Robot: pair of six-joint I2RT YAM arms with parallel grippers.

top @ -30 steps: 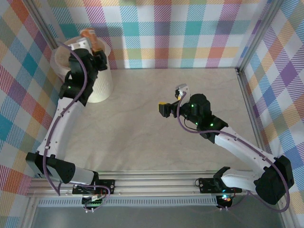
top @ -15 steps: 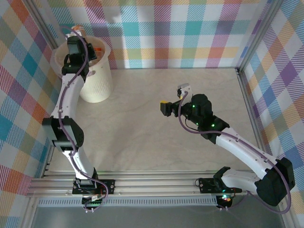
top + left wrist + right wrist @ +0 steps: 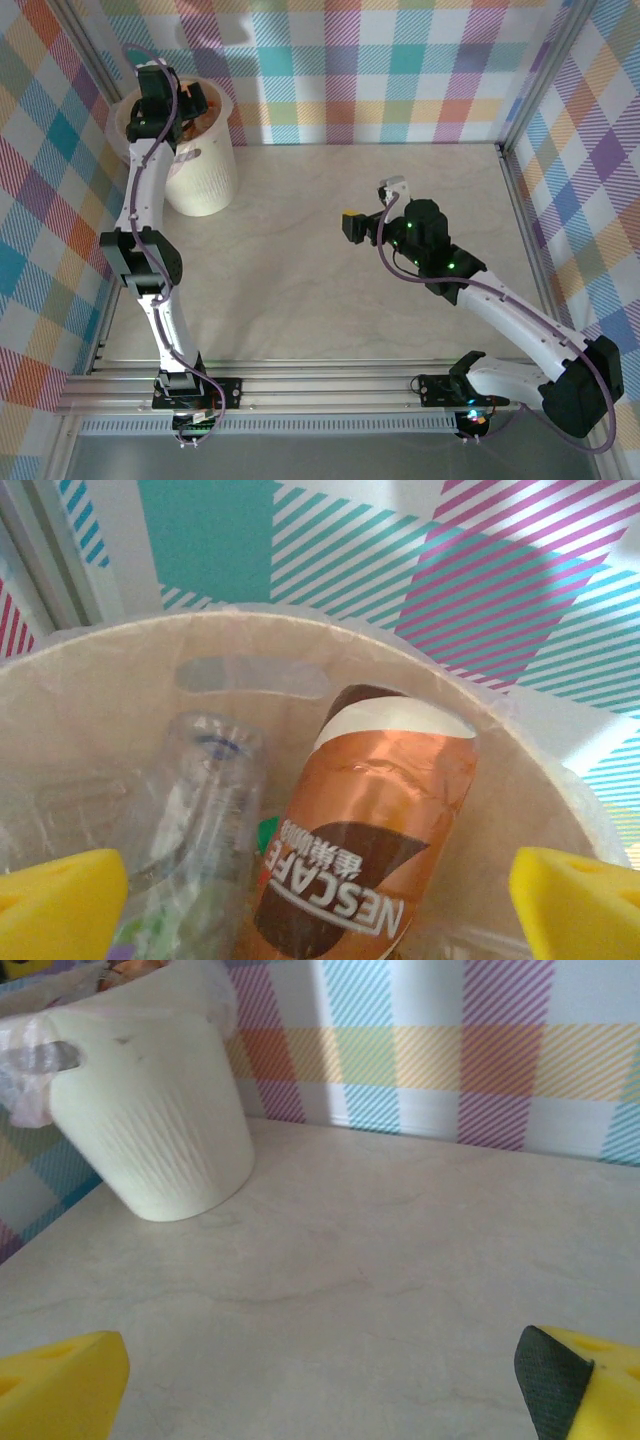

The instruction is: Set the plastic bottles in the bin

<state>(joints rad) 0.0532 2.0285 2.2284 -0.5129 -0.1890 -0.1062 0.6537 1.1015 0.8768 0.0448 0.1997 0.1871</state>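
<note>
The bin [image 3: 207,178] is a cream-white bucket at the table's far left corner. My left gripper [image 3: 163,98] hangs over its mouth, open. In the left wrist view an orange-labelled plastic bottle [image 3: 372,830] lies inside the bin [image 3: 110,695], next to a crushed clear bottle [image 3: 200,810]. Both sit between my spread yellow fingertips [image 3: 55,905] without touching them. The left gripper [image 3: 318,912] holds nothing. My right gripper [image 3: 368,206] hovers open above the middle of the table. In its wrist view the right gripper [image 3: 320,1390] has only bare tabletop between its pads, with the bin [image 3: 150,1120] far off to the left.
Checked walls close in the table at the back and both sides. A metal frame post [image 3: 95,70] runs just left of the bin. The marbled tabletop [image 3: 300,290] stretches between the two arms.
My left gripper has opened over the bin and the orange-labelled bottle now lies inside it. The left arm has stretched further over the bin. The right arm has hardly moved.
</note>
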